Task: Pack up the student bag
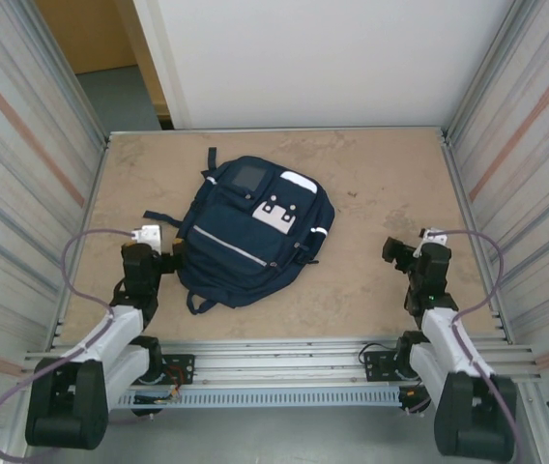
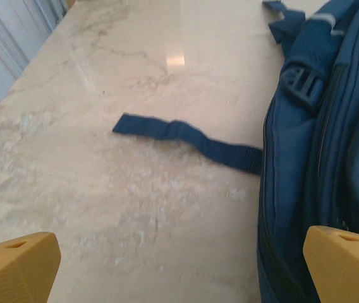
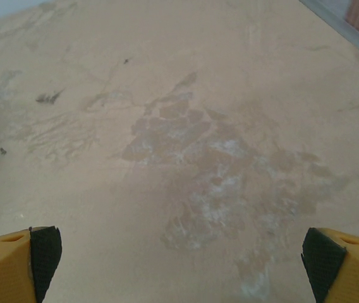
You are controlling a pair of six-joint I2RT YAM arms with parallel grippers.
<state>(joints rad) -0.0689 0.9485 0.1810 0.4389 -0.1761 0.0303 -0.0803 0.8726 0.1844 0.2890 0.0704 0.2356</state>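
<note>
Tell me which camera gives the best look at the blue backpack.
The top external view: the whole student bag lies flat, front pockets and white patches facing up. The left wrist view catches its side up close, with a buckle and one loose strap. The right wrist view faces stained tabletop.

Matt navy woven cloth: student bag (image 1: pixel 255 232); flat webbing strap (image 2: pixel 186 134); smooth plastic buckle (image 2: pixel 301 82). table (image 1: pixel 371 184): beige marbled top, smooth, glossy glare left side, dull scuffed patch right. side walls (image 1: pixel 23 145): pale, striped.
</note>
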